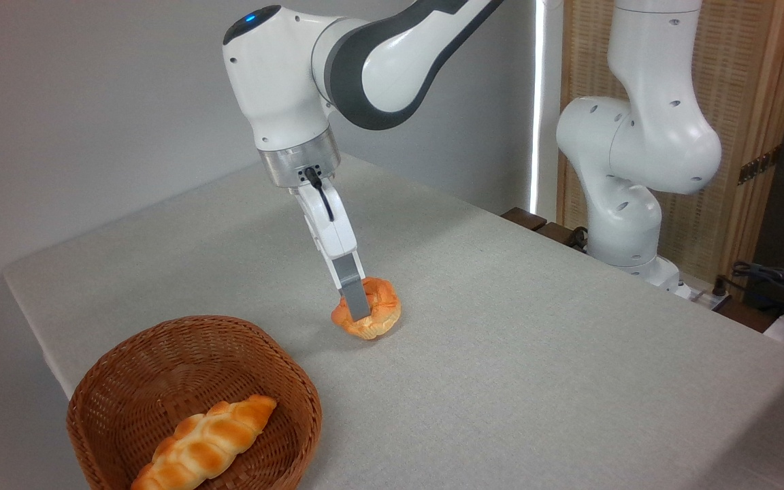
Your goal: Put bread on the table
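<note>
Camera's fixed view had the white arm (pixel 365 61) reaching down from the upper middle, its gripper (pixel 359 307) tilted slightly and lowered onto the bread (pixel 380 312). One grey finger (pixel 353 289) showed plainly, lying against the near-left side of the bun; the other finger was hidden behind it, with the jaws part open at the bread, the gap narrower than the whole bun. Directly beneath the jaws, the bread's pale base rested on, or just above, the light grey table (pixel 535 354); contact could not be told for certain, though a soft shadow lay tight under the bun. Below and to the left of the jaws, near the table's front edge, stood a brown wicker basket (pixel 113 381), apart from the bread. Inside it lay a longer braided loaf (pixel 205 442), slanting across the basket floor. Well to the right of the jaws, beyond the table's far edge, stood the arm's white base column (pixel 627 190).
</note>
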Available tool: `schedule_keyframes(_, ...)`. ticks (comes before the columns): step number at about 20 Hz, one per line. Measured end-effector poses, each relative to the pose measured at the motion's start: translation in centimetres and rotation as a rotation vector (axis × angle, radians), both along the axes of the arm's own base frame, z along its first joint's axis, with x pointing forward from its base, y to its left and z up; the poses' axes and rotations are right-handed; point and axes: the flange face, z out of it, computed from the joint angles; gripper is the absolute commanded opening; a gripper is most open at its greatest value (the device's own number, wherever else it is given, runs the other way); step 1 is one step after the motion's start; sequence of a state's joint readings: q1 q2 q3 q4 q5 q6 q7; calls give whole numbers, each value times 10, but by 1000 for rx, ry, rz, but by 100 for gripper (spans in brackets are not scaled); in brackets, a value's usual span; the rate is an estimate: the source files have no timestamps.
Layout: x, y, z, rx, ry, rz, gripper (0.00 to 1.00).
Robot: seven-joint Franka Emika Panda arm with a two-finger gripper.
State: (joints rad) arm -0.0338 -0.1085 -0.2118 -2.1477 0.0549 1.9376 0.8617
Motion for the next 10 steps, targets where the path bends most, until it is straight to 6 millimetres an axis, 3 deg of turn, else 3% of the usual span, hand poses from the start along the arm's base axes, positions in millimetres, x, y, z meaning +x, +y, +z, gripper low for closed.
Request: schedule_keyframes(10, 9, 4, 20, -13, -50, 11, 100)
